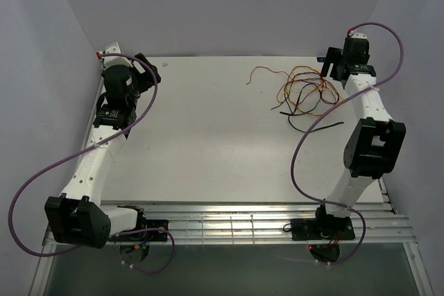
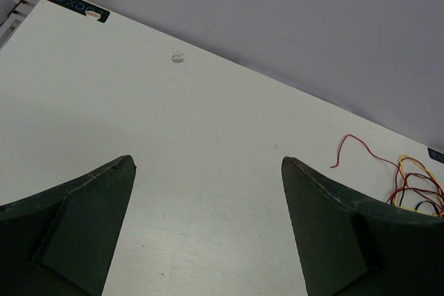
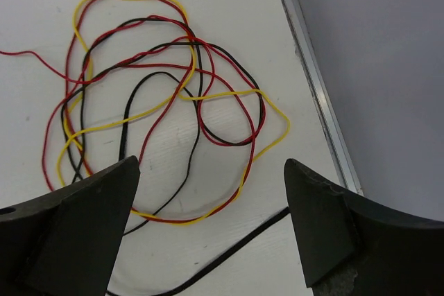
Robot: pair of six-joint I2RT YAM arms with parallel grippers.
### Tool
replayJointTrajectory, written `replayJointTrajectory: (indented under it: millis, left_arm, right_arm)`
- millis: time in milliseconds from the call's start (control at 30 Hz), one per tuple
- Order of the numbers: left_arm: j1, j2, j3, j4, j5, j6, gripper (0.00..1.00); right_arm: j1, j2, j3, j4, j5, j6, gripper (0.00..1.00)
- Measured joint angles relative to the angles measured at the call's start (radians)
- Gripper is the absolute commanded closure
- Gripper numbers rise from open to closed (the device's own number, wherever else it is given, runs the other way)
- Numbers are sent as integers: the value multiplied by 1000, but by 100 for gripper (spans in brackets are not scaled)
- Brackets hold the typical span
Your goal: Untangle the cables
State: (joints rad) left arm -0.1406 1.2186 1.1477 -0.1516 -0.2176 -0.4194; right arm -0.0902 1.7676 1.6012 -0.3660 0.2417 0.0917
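The cables (image 3: 193,46), a set of very thin red, black and yellow wires, lie in one loose overlapping tangle on the flat white counter (image 1: 208,123), at about 2 o'clock in the overhead view. The loops cross one another many times. A free red tail runs out toward 9 o'clock, and a free black tail trails off at about 5 o'clock, nearer the arm bases.

The right claw (image 3: 209,163) hovers directly above the far right edge of the tangle with its dark fingers spread wide and nothing between them. The left claw (image 2: 207,161) is equally wide and empty. It sits over bare counter at about 10 o'clock, well apart from the wires, which appear only at the 4 o'clock corner of its wrist view.

Judged from this layout, no strand is yet gripped and the step in hand is the first pick. It is best taken on a single strand at the outside of the heap, such as the free black tail, not at the dense crossings in the middle. Because the wires are so fine and lie flat, the fingertips probably need to reach the counter before closing fully. A slow draw away from the heap, with the left claw brought across to pin the remaining loops, should keep the whole bundle from dragging along.
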Motion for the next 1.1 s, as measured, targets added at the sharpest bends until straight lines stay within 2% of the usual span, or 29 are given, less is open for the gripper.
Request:
replayJointTrajectory:
  millis: [167, 400, 767, 900, 1067, 1100]
  left_arm:
    - [0, 5, 0, 21, 2, 0, 2]
    - [0, 12, 0, 32, 0, 3, 2]
    - [0, 24, 0, 19, -9, 18, 2]
    - [0, 24, 0, 10, -17, 26, 2]
    - [0, 22, 1, -6, -33, 35, 2]
    - [0, 21, 1, -7, -35, 37, 2]
  right_arm:
    - [-31, 231, 122, -9, -43, -45, 10]
    - [-42, 504, 374, -61, -66, -58, 10]
    - [-40, 616, 415, -80, -130, 48, 10]
    - [-40, 631, 414, -80, -139, 76, 0]
    - [-34, 634, 413, -75, -137, 89, 27]
    - [-32, 635, 412, -73, -132, 88, 37]
